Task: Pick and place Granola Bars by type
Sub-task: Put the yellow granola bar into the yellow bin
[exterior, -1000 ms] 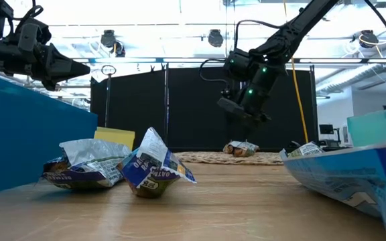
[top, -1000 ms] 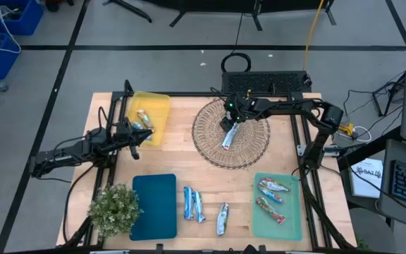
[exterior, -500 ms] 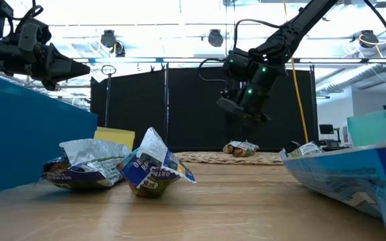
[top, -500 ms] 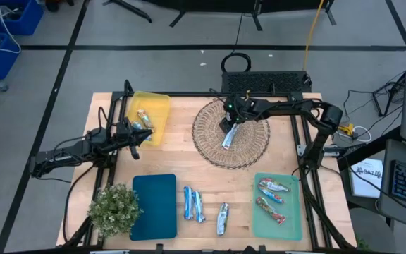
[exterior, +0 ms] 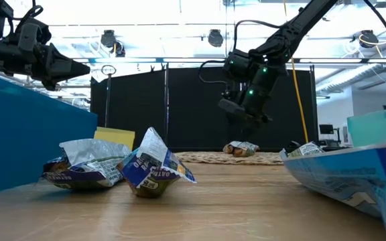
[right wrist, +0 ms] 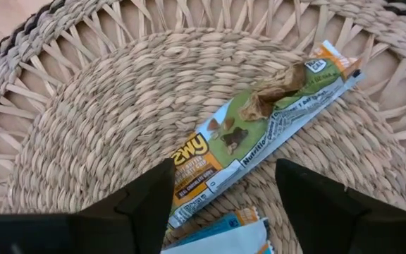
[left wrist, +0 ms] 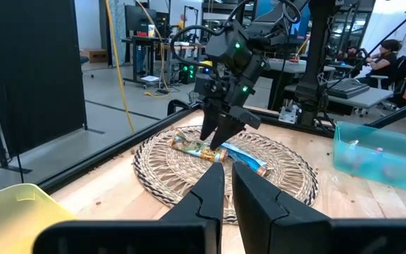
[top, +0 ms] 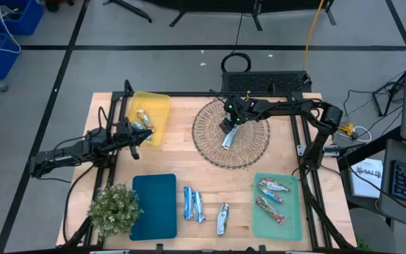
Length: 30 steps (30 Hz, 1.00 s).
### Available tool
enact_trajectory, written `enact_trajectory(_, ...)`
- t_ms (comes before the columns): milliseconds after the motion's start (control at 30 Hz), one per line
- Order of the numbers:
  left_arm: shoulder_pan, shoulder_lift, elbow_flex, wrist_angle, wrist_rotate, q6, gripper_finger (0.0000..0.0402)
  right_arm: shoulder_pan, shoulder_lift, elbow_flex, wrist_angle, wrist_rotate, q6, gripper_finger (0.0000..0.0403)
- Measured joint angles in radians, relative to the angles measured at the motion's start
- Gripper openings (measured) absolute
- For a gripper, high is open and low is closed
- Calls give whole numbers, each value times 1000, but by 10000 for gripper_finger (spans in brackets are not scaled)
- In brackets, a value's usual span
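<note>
Right pincer (right wrist: 220, 194) open above green granola bar (right wrist: 259, 134); basket (right wrist: 69, 106) beneath.

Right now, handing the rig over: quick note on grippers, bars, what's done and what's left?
Right gripper open, poised over the green-orange bar in the wicker basket; a blue bar lies beside it.
Left gripper shut, empty, waiting by the yellow mat.
Done: bars on yellow, three on the green mat.
Left: both basket bars, three loose bars; teal mat has none.
</note>
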<state>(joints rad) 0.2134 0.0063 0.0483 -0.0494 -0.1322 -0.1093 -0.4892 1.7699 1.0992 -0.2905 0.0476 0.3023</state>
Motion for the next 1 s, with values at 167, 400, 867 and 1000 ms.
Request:
enact_trajectory(167,0,0,0,0,0,0,35,0,0,0,0,-51,1,207)
enact_trajectory(400,0,0,0,0,0,0,35,0,0,0,-12,-54,1,174)
enact_trajectory(867,0,0,0,0,0,0,35,7,87,2,67,-167,3,99)
enact_trajectory(1000,0,0,0,0,0,0,35,6,78,0,108,-203,-21,47)
